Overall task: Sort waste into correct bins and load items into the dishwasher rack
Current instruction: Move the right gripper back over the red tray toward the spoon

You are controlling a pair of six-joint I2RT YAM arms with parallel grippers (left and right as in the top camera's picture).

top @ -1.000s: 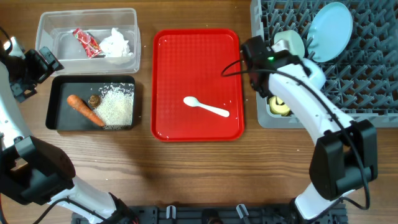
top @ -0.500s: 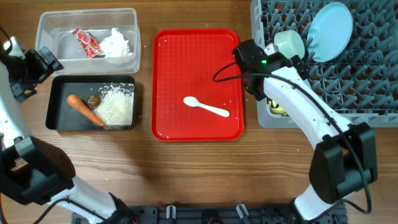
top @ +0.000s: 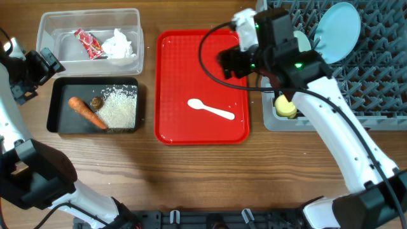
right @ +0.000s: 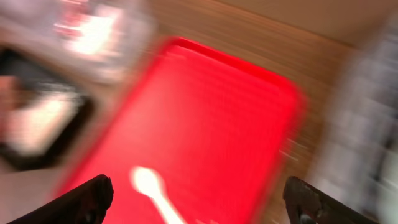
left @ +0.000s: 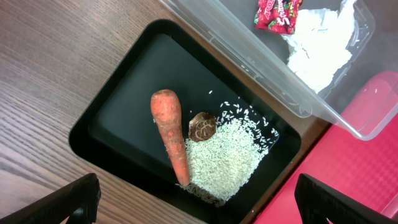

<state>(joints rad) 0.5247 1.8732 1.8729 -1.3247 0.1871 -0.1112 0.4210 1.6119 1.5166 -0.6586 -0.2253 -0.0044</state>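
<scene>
The left gripper [left: 199, 210] hangs spread wide and empty at the table's left edge, beside the black tray [top: 58, 124] holding the carrot [top: 86, 112] and rice [top: 119, 109]. The clear tub [top: 44, 25] sits just behind it. The white spoon [top: 211, 110] lies alone on the red tray [top: 175, 70], with bare floor all round it. The right gripper [right: 198, 190], fingers apart and empty, hovers over that tray's far right corner, near the grey rack [top: 362, 95].
</scene>
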